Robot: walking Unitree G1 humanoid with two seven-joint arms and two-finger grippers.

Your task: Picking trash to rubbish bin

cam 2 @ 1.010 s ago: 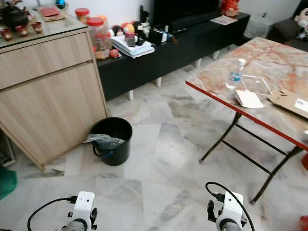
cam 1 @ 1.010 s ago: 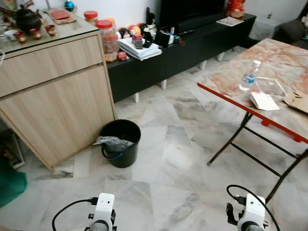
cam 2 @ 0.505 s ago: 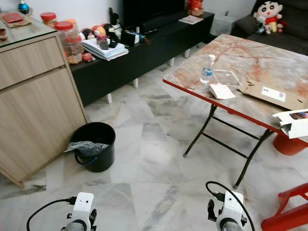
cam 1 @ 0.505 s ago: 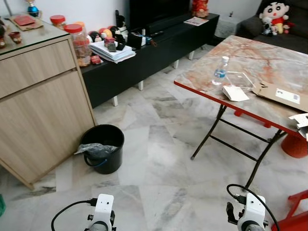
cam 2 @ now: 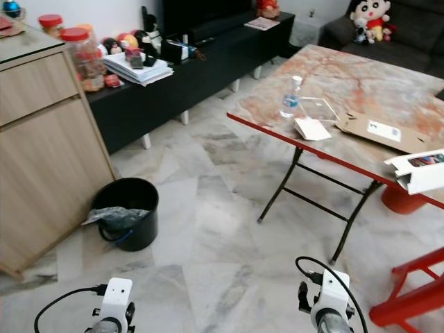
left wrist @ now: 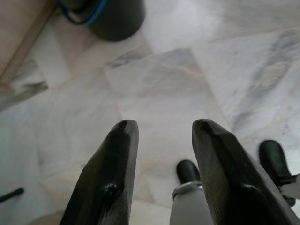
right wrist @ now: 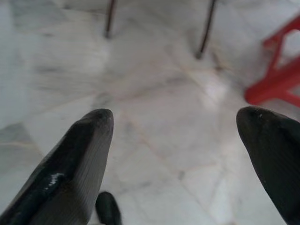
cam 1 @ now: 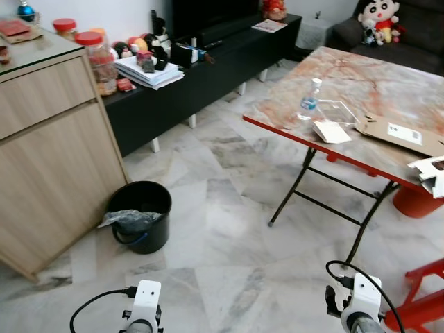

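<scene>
A black rubbish bin (cam 1: 141, 215) stands on the marble floor beside the wooden cabinet, with a crumpled grey bag (cam 1: 129, 219) in its mouth. On the red-edged folding table (cam 1: 374, 80) lie a water bottle (cam 1: 309, 102), a clear plastic lid (cam 1: 340, 111), a white paper (cam 1: 331, 132), a flat cardboard sheet (cam 1: 399, 132) and a white box (cam 1: 431, 173). Both arms hang low over the floor. My left gripper (left wrist: 159, 126) is open and holds nothing, with the bin (left wrist: 110, 16) ahead of it. My right gripper (right wrist: 180, 115) is wide open over bare tiles.
A wooden cabinet (cam 1: 48, 139) stands at the left, and a black TV console (cam 1: 208, 62) runs along the back wall. A red stool (cam 1: 423, 295) sits at the lower right, close to my right arm. The table's black legs (cam 1: 305, 180) cross the floor ahead.
The camera has swung right: cabinet and bin slid left in view, and more of the table, the white box and the red stool came in. Both arms hang as before.
</scene>
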